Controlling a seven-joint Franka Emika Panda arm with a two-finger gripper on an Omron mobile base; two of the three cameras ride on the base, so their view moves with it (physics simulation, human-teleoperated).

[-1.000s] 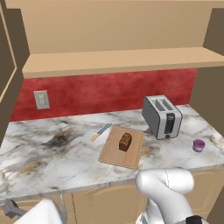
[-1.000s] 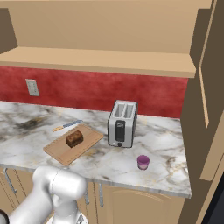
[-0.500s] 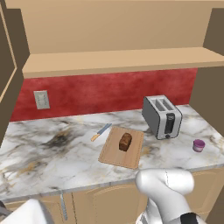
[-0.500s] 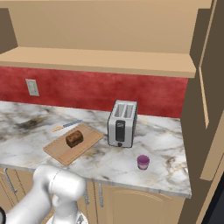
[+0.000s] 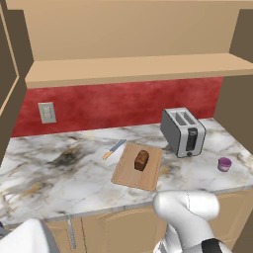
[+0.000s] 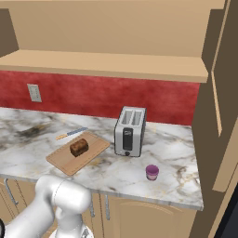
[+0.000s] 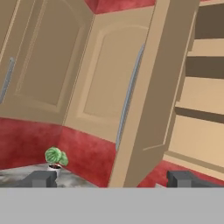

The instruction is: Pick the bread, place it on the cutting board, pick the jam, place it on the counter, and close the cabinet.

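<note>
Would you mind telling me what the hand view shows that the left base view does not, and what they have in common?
Hand view alone: the open cabinet door with its long silver handle, a small potted plant, and the gripper, its jaws wide apart with nothing between them.

Left base view alone: the bread lying on the cutting board, a knife beside the board, the toaster, the jam and a wall outlet.

Both: the red back wall, the marble counter and the cabinet shelves.
</note>
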